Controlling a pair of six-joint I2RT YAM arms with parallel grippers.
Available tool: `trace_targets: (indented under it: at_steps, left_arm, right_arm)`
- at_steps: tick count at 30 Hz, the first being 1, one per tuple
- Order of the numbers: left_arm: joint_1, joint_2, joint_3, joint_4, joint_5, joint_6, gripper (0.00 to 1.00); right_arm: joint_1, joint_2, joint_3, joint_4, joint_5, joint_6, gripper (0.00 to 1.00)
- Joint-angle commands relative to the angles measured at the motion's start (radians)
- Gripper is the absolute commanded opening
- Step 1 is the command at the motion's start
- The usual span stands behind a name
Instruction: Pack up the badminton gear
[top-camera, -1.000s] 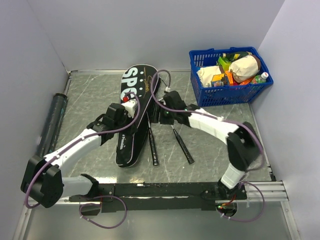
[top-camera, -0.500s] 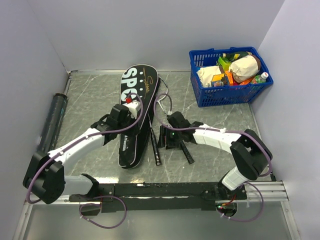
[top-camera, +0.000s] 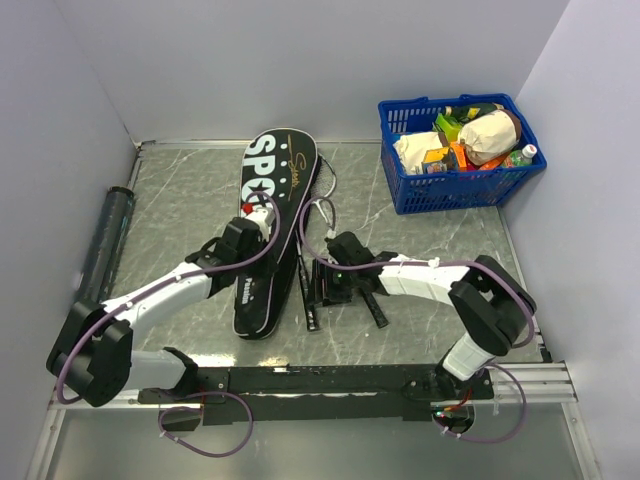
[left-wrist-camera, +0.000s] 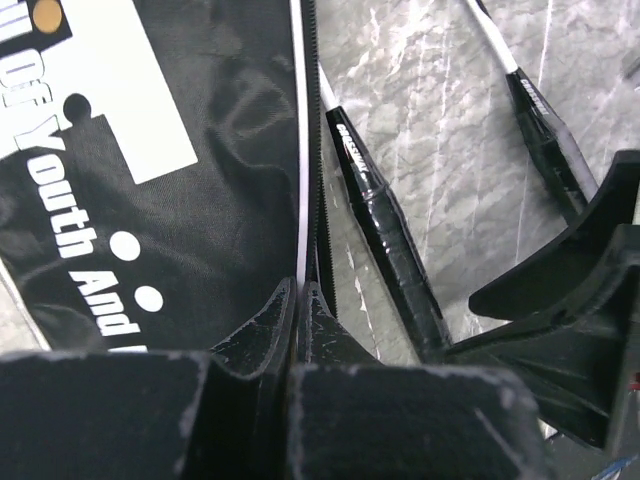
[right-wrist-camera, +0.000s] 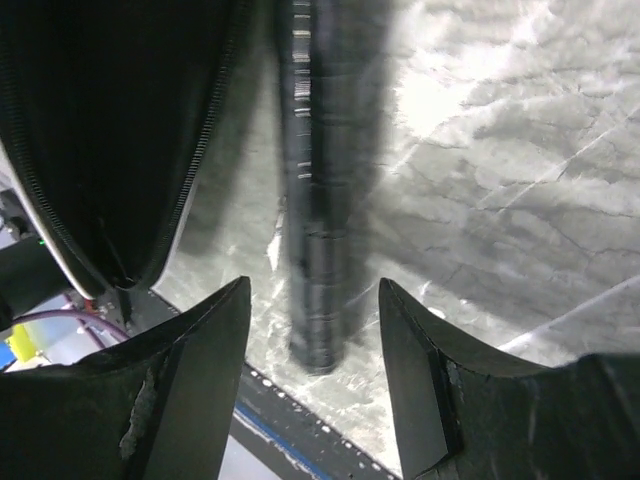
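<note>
The dark tube (top-camera: 104, 243) lies along the left edge of the bench (top-camera: 190, 190). Mid-bench, the left pincer (left-wrist-camera: 299, 295) is clamped on the zip edge of the black bag (left-wrist-camera: 200, 170). Just right of it, the right pincer (right-wrist-camera: 312, 285) is spread apart astride one racket handle (right-wrist-camera: 308, 180), with the other handle (top-camera: 378, 312) beside it.

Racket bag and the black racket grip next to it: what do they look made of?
The racket bag: thin black synthetic fabric, likely nylon; it wrinkles with a soft sheen, and carries printed white lettering and a zipper edge. The racket grip: glossy black wrap, tape or film; spiral seams and bright highlights show, but the core material cannot be told.
</note>
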Motion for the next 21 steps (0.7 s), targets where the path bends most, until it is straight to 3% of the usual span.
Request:
trace_targets:
  at_steps: [1,17,20,21]
  left_arm:
    - [-0.006,0.006,-0.036,0.112,-0.015,-0.078,0.01]
    - [-0.016,0.018,-0.086,0.224,0.017,-0.141,0.01]
    - [-0.019,0.015,-0.083,0.219,0.02,-0.141,0.01]
    - [-0.021,0.015,-0.083,0.218,0.022,-0.141,0.01]
  right_arm:
    - [0.004,0.029,-0.025,0.066,-0.012,0.014,0.6]
    - [0.047,0.121,-0.018,0.148,-0.041,0.057,0.55]
    - [0.047,0.139,-0.022,0.184,-0.052,0.081,0.39]
    - [0.047,0.139,-0.022,0.19,-0.054,0.086,0.29]
